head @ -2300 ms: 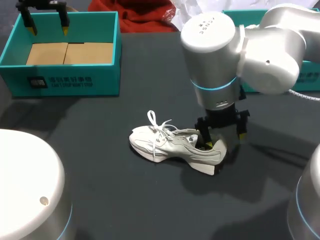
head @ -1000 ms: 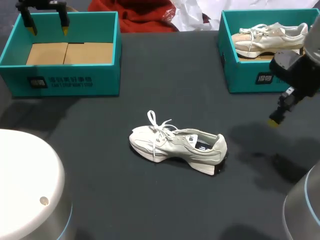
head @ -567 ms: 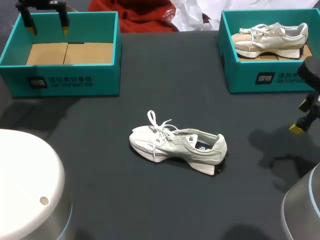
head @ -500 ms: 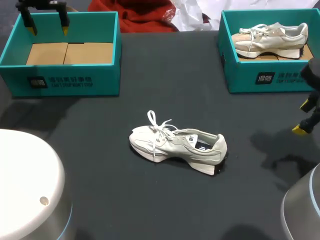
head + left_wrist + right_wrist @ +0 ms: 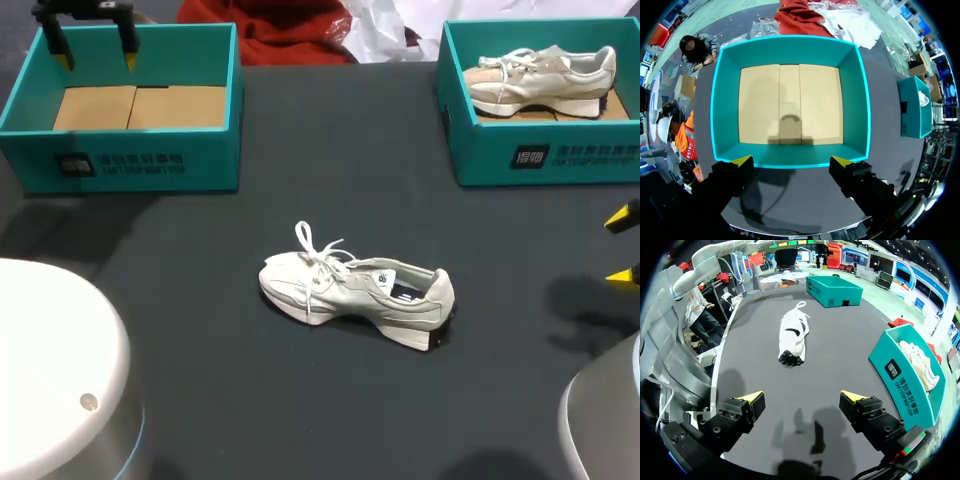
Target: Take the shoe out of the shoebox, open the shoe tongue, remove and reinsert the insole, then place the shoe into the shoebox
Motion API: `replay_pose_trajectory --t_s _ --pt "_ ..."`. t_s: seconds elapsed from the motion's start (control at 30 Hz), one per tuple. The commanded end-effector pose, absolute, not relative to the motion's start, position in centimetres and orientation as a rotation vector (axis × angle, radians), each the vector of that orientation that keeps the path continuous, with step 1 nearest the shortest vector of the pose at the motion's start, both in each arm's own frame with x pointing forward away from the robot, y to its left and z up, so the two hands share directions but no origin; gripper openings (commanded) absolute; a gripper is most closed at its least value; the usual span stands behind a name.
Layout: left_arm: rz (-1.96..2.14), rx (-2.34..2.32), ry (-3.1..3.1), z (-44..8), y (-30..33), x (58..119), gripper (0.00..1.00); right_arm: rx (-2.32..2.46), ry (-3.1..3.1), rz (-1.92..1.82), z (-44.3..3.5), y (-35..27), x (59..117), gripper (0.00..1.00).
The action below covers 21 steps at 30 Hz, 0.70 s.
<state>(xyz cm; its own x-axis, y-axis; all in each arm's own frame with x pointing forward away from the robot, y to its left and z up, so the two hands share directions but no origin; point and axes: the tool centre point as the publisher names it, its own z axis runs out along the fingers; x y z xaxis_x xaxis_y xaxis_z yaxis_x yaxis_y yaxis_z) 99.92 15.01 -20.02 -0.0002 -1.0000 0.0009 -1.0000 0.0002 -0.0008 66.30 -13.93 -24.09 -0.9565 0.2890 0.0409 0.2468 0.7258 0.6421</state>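
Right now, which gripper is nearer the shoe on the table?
Right. The right gripper sits off the heel of the shoe, apart; the left gripper hangs over the left shoebox.

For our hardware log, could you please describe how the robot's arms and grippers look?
The left arm and right arm have smooth white rounded housings with a light-blue ring. The left gripper and right gripper have black blocky fingers with yellow wedge tips.
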Motion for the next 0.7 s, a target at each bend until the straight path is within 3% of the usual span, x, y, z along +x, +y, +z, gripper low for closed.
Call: replay_pose_trajectory --t_s 0.03,0.7 --pt "0.001 2.221 -2.222 -20.0 15.0 99.9 1.00 0.340 2.616 1.517 -25.8 -13.4 65.8 1.00" --pt "0.001 2.221 -2.222 -20.0 15.0 99.9 1.00 0.197 2.560 1.646 -30.4 -13.0 65.8 1.00"
